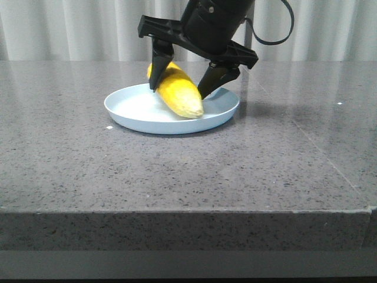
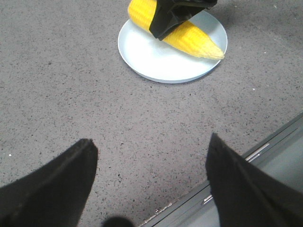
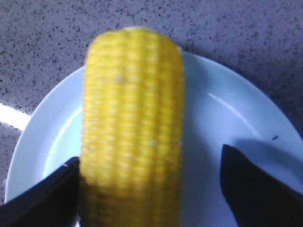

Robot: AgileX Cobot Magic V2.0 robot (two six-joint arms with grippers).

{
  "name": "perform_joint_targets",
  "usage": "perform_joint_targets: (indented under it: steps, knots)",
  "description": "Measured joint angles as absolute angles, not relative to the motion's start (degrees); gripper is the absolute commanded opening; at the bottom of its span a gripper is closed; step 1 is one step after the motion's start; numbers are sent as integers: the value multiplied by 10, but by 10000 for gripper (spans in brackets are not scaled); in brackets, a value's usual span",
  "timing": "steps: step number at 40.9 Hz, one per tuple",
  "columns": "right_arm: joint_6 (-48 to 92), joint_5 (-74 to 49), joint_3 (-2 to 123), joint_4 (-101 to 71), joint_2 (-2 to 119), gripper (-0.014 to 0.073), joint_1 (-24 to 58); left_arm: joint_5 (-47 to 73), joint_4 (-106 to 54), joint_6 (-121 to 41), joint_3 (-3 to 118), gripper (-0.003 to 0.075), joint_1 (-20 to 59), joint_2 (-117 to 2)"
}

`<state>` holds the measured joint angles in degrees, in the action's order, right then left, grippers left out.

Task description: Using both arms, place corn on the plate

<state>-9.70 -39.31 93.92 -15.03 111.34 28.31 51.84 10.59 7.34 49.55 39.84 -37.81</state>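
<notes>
The yellow corn (image 1: 180, 94) lies slanted on the pale blue plate (image 1: 132, 118), its paler tip down toward the plate's front. My right gripper (image 1: 179, 92) hangs over the plate, open, with its fingers on either side of the cob. In the right wrist view the corn (image 3: 132, 127) touches one finger (image 3: 52, 189); the other finger (image 3: 255, 184) stands apart over the plate (image 3: 227, 109). My left gripper (image 2: 150, 139) is open and empty over bare table near the edge, well short of the plate (image 2: 142, 52) and corn (image 2: 194, 40).
The grey speckled stone table (image 1: 177, 171) spreads around the plate. Its front edge and a metal rail (image 2: 265, 151) lie close to my left gripper. A pale curtain (image 1: 70, 29) hangs behind the table.
</notes>
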Motion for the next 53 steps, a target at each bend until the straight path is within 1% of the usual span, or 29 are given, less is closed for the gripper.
perform_joint_targets:
  steps: [8, 15, 19, 27, 36, 53]
  knots:
    - [-71, -418, 956, -131, 1091, 651, 283, 518, 106, 73, 496, 473, 398, -378]
    - [0, -473, 958, -100, 1022, 651, 283, 518, 106, 73, 496, 473, 398, -378]
    - [43, -497, 941, -94, 962, 651, 283, 518, 106, 73, 496, 473, 398, -378]
    - [100, -509, 854, -92, 824, 651, 283, 518, 106, 73, 496, 473, 398, -378]
    - [115, -518, 746, -90, 666, 651, 283, 518, 106, 73, 496, 473, 398, -378]
    - [117, -564, 602, -89, 445, 651, 283, 518, 106, 73, 496, 473, 398, -378]
